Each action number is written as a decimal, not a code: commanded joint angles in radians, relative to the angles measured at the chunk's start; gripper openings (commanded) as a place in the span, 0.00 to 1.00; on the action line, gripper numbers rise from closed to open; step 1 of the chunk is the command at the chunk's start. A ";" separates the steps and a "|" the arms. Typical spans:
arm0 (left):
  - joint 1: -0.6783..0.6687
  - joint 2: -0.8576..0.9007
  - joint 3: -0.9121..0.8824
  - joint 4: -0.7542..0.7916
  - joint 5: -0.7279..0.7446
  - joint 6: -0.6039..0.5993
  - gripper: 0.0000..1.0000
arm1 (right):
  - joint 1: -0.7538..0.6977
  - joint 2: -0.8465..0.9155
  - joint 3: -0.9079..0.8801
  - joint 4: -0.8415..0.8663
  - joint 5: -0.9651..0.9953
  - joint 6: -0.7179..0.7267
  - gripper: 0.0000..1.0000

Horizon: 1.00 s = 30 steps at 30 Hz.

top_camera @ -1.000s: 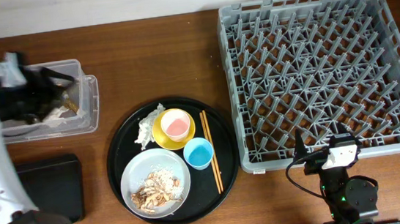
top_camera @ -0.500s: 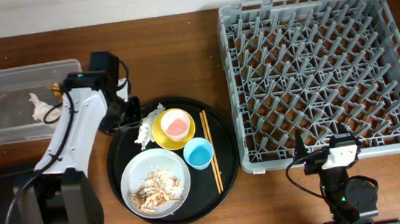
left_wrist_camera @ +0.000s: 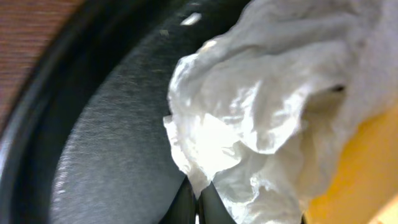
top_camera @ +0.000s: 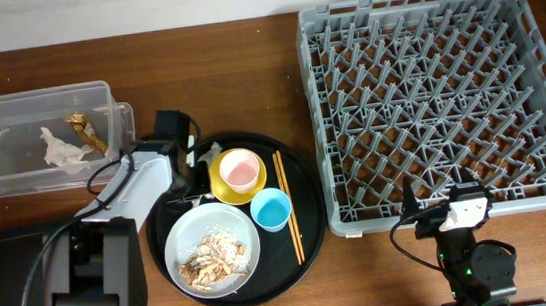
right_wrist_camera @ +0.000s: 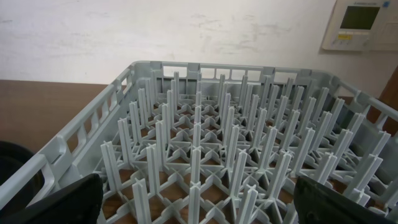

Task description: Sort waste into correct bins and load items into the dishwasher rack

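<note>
My left gripper point(top_camera: 195, 181) point(left_wrist_camera: 198, 190) is down on the round black tray, shut on a fold of a crumpled white napkin point(left_wrist_camera: 249, 118) that lies against the yellow bowl point(top_camera: 224, 186) point(left_wrist_camera: 354, 168). The pink cup point(top_camera: 239, 170) stands in that bowl. Beside them are the light blue cup point(top_camera: 271, 209), the chopsticks point(top_camera: 288, 207) and the grey plate point(top_camera: 183, 244) with food scraps point(top_camera: 213, 257). The clear bin point(top_camera: 8, 113) holds another napkin point(top_camera: 57, 149) and a gold wrapper point(top_camera: 85, 133). My right gripper point(top_camera: 439, 212) point(right_wrist_camera: 196, 186) stands open at the near edge of the dishwasher rack point(top_camera: 428, 98) point(right_wrist_camera: 205, 137).
The round black tray point(top_camera: 306, 185) lies between the clear bin and the rack. A flat black rectangular tray point(top_camera: 8, 274) sits at the front left, partly under my left arm. Bare brown table shows along the front edge.
My left arm has swung from over the clear bin to the round tray, and its gripper has shut on the napkin there. The right arm has not moved.
</note>
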<state>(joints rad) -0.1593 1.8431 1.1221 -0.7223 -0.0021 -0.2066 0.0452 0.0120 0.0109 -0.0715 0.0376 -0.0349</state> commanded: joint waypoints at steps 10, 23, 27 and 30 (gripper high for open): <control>0.375 -0.108 0.643 -0.309 -0.041 -0.299 0.01 | -0.007 -0.006 -0.005 -0.007 0.012 -0.003 0.98; 0.534 -0.122 0.642 -0.448 0.432 -0.102 0.97 | -0.007 -0.007 -0.005 -0.007 0.012 -0.002 0.99; 0.506 -0.228 0.642 -0.485 0.431 -0.086 0.95 | -0.007 -0.007 -0.005 -0.007 0.012 -0.003 0.98; 0.506 -0.281 0.642 -0.542 0.428 -0.082 0.95 | -0.007 -0.006 -0.005 -0.007 0.012 -0.003 0.98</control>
<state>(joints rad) 0.3477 1.6062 1.7565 -1.2282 0.4061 -0.3202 0.0452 0.0113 0.0109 -0.0715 0.0376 -0.0345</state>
